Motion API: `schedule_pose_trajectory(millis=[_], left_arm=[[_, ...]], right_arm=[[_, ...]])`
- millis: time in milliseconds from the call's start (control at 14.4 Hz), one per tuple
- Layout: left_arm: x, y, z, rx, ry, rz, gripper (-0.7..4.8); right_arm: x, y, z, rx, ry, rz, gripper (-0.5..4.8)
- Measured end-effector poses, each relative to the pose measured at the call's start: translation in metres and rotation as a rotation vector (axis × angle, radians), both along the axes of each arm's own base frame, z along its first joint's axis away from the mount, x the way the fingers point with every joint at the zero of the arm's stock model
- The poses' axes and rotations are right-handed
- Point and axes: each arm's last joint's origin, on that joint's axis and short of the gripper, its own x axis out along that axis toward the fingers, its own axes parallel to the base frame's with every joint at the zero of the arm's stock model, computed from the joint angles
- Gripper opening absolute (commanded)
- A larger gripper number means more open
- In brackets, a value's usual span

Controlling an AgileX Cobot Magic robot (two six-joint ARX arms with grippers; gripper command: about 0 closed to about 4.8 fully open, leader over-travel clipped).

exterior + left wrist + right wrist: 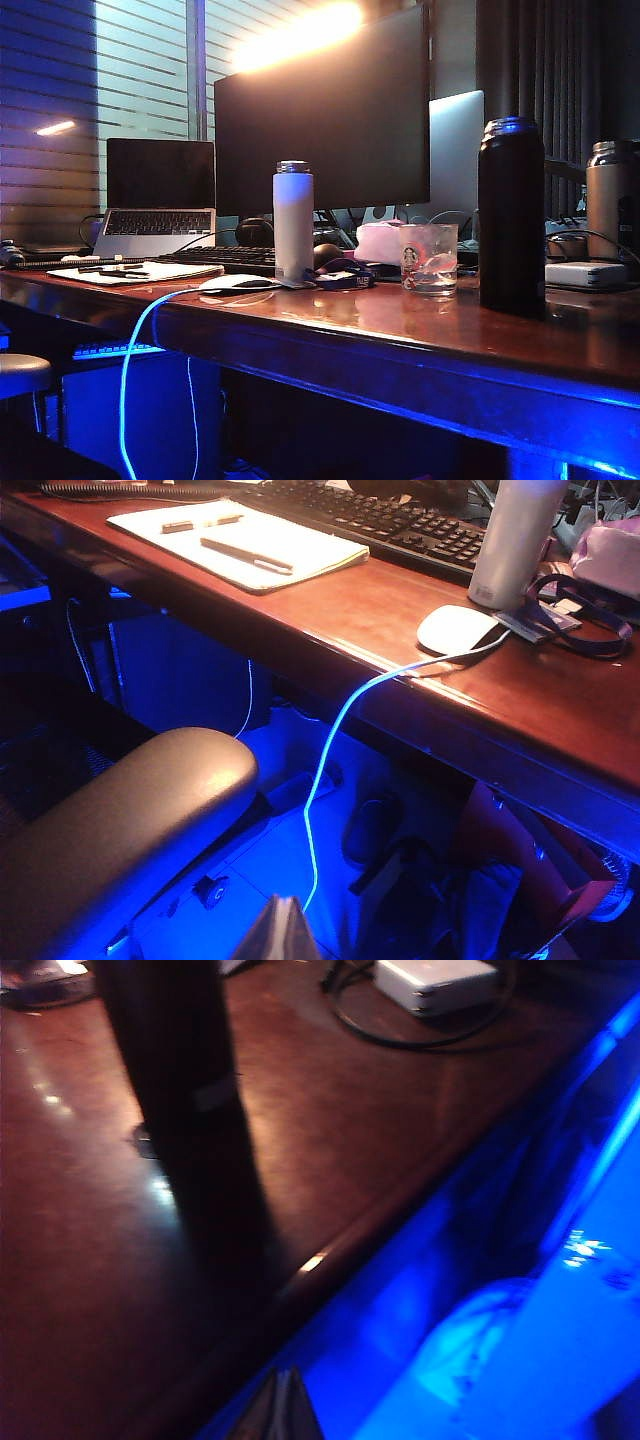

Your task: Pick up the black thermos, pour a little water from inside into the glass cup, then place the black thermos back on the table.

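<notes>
Black thermos [511, 215]: untouched on table [420, 325], right of glass cup [429, 258]. Pour pending. Right hand [281, 1405] pressed together, a little above table height; left hand [277, 930] at that height too, state indeterminable.

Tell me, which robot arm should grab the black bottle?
The right one, probably. Its camera looks straight at the black thermos, close by on the table. The right gripper is shut. The left gripper hangs far off, near the white mouse.

Our left gripper [277, 930] and right gripper [278, 1408] both show fingertips pressed together, nothing between them.
</notes>
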Motion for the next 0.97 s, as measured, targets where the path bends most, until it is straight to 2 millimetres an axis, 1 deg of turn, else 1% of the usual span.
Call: schedule_pose_trajectory(millis=[139, 347, 972], left_arm=[[0.0000, 0.0000, 0.0000, 0.000, 0.000, 0.000, -0.02], [0.0000, 0.0000, 0.0000, 0.000, 0.000, 0.000, -0.02], [0.0000, 0.0000, 0.0000, 0.000, 0.000, 0.000, -0.02]], right_arm=[[0.0000, -0.0003, 0.0000, -0.009, 0.000, -0.014, -0.04], [-0.0003, 0.0062, 0.0000, -0.008, -0.001, 0.061, -0.04], [-0.0003, 0.0058, 0.0000, -0.010, -0.001, 0.053, -0.04]])
